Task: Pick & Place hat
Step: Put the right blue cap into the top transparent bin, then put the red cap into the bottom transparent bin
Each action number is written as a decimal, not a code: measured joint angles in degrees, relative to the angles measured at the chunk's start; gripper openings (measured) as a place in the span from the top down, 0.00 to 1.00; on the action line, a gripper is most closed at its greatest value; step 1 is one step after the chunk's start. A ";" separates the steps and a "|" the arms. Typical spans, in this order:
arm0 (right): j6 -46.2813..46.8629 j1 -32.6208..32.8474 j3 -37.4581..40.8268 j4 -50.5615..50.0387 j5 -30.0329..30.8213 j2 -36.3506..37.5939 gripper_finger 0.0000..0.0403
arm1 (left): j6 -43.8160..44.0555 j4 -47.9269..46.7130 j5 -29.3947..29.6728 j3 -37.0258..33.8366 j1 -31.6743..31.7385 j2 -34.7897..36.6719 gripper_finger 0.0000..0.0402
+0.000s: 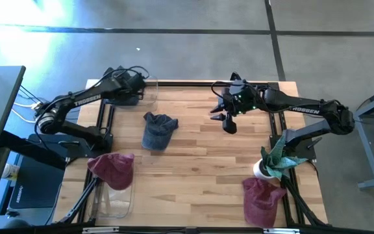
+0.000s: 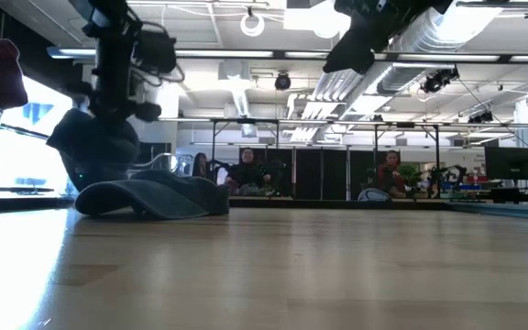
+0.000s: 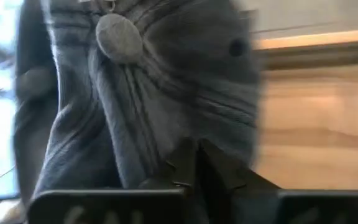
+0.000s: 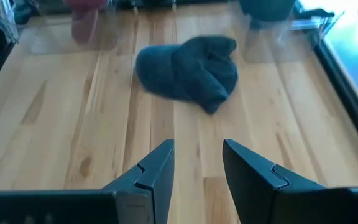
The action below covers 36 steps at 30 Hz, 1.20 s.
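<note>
A dark grey cap [image 3: 148, 93] fills the left wrist view, its top button [image 3: 119, 37] showing. My left gripper [image 3: 194, 165] is shut on it at the table's far left corner [image 1: 134, 92], over a clear bin [image 1: 151, 91]. In the low view this cap [image 2: 94, 142] hangs under the arm. A blue-grey cap [image 1: 158, 130] lies flat on the table's middle [image 4: 191, 71]. My right gripper [image 1: 226, 121] hovers open, raised to the right of that cap [image 4: 197, 168], touching nothing. My left gripper pinches the dark grey cap's crown cloth [image 3: 166, 146] between its two shut fingers, some way from the top button. The cloth bunches into folds at the fingers; how many layers I cannot tell. The cap hangs below the gripper over the clear bin.
A maroon cap [image 1: 112, 170] sits in a clear bin at the near left. Another maroon cap [image 1: 262, 200] lies at the near right, beside a potted plant [image 1: 274, 159]. Bare wood [image 1: 206, 162] spreads across the table's middle. People sit in the room beyond [image 2: 246, 174].
</note>
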<state>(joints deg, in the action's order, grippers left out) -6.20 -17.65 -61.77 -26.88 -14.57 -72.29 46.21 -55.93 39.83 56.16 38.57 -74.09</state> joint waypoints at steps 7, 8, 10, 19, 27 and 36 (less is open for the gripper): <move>2.19 0.02 0.00 -1.87 -0.85 0.00 0.67 | 5.58 -1.61 1.51 -1.74 0.41 0.52 0.96; 2.29 0.00 -0.01 -1.85 -0.85 0.00 0.67 | 4.39 -1.73 1.36 -1.00 0.33 0.53 0.96; 2.29 0.00 -0.01 -1.69 -0.61 0.00 0.67 | 2.07 -2.37 0.11 1.37 -0.45 0.51 0.96; 11.78 -0.04 0.01 -2.30 1.61 -0.17 0.67 | -2.74 -10.15 -6.94 17.43 -9.37 0.56 0.96; 15.21 1.32 2.56 -6.71 -2.41 -0.24 0.64 | -0.64 3.73 -13.99 15.17 -29.29 0.32 0.96; 16.75 16.71 2.73 -16.91 -4.78 -0.22 0.45 | 3.79 19.17 -10.58 11.74 -45.50 -4.13 0.96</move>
<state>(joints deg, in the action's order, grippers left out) 10.55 -0.93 -59.05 -43.79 -19.35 -72.51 50.01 -36.76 29.25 67.90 -6.93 -78.22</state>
